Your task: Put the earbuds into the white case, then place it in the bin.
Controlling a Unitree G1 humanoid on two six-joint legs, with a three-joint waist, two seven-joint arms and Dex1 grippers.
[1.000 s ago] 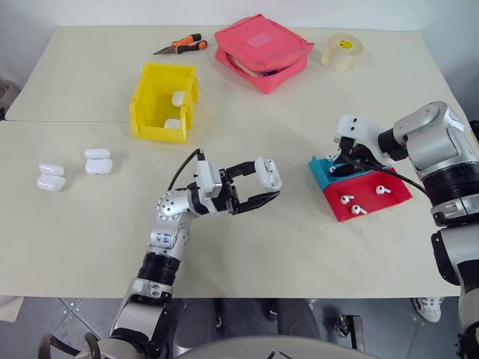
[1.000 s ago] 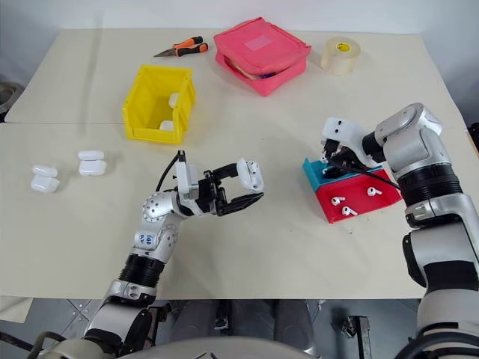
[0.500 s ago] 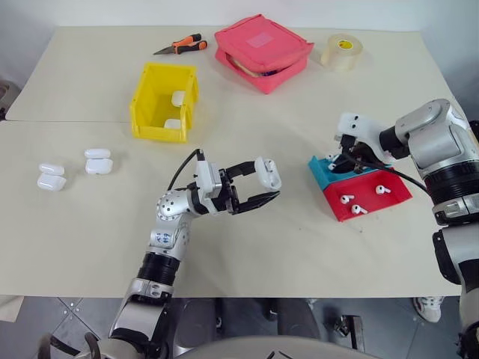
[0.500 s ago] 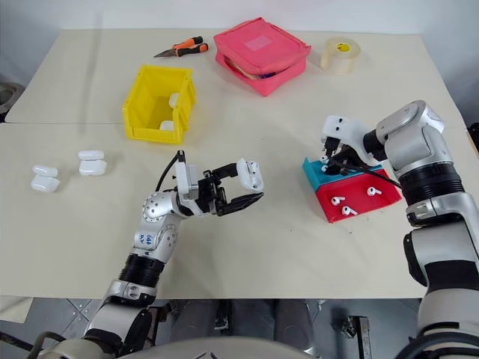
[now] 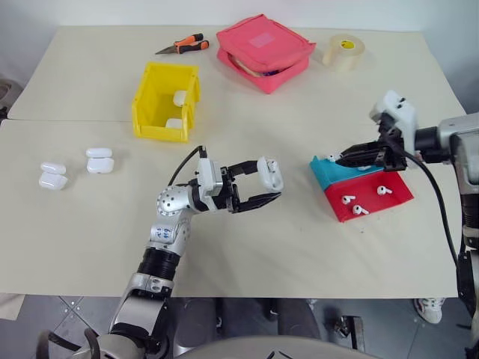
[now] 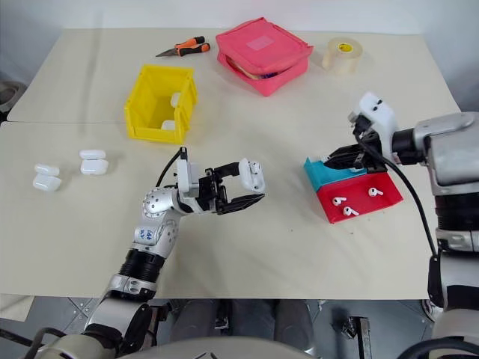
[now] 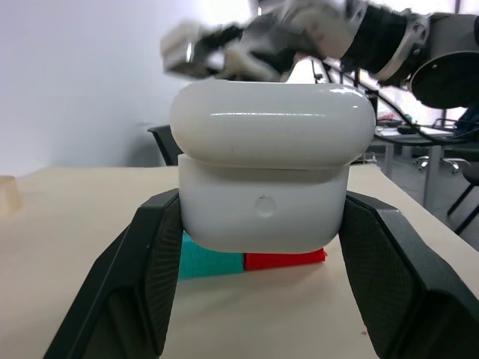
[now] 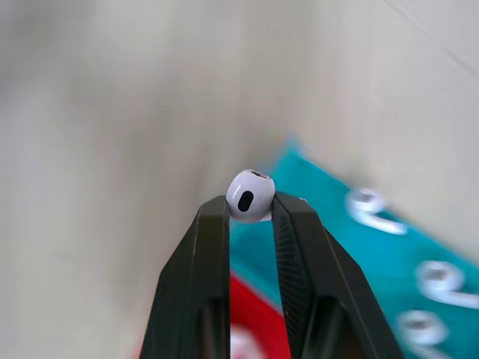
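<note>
Beige table point(image 5: 299, 247): yellow bin point(image 5: 165, 101), pink pouch point(image 5: 263, 51), tape roll point(image 5: 343, 52), pliers point(image 5: 179, 45), teal-red tray point(image 5: 363, 188), spare cases point(image 5: 75, 168).

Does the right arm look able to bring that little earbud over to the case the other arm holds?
Probably yes: bare table lies between the right gripper, pinching the earbud, and the case, whose lid looks open.

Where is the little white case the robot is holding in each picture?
Left eye view: the white case sits mid-picture, between the left gripper's fingers.
Right eye view: white case near the middle, left of the teal and red tray.
Left wrist view: white case fills the centre, pinched between both fingers.
Right wrist view: I can't spot it here.
Shared landmark: the teal and red tray appears in all four.
</note>
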